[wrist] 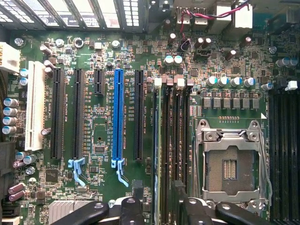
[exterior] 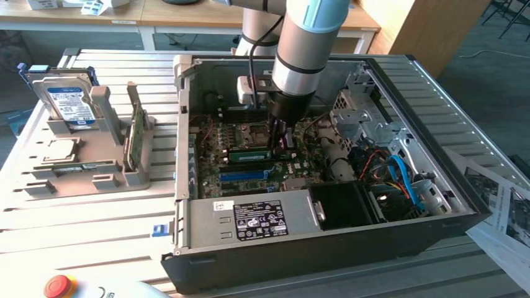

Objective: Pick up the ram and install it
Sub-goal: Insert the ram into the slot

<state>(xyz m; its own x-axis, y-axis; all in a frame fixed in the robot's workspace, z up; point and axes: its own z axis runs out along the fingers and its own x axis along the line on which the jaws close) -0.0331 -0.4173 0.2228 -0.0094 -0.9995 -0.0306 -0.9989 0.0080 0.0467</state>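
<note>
Green ram point(exterior: 248, 154): lies along a memory slot on the motherboard point(wrist: 101, 133), near the middle of the case point(exterior: 331, 257). In the wrist view the ram point(wrist: 158, 140) shows edge-on, in the slot of its bank nearest the blue slot point(wrist: 117, 117).
Hand point(exterior: 282, 146): down inside the case, at the ram's end toward the exterior view's right. It is apart, with 1 of its fingers point(wrist: 133, 210) on each side of the ram's thin edge and a strip of board showing between finger and stick.
Arm point(exterior: 302, 49): silver and pale blue, coming down from the case's far edge.
Socket point(wrist: 231, 164): metal-framed, between 2 banks of memory slots.
Case: black, open on top, lying mid-counter point(exterior: 99, 217), with a labelled power supply point(exterior: 248, 220) along its near edge.
Holder point(exterior: 108, 133): grey, by the counter's edge on the exterior view's left, apart from the case. It carries an upright hard drive point(exterior: 68, 102), a second stick point(exterior: 134, 139) standing on edge, and a flat chip point(exterior: 54, 151).
Button point(exterior: 58, 285): red, at the counter's near corner on the exterior view's left.
Papers point(exterior: 497, 211): at the counter's edge on the exterior view's right, beside the case.
</note>
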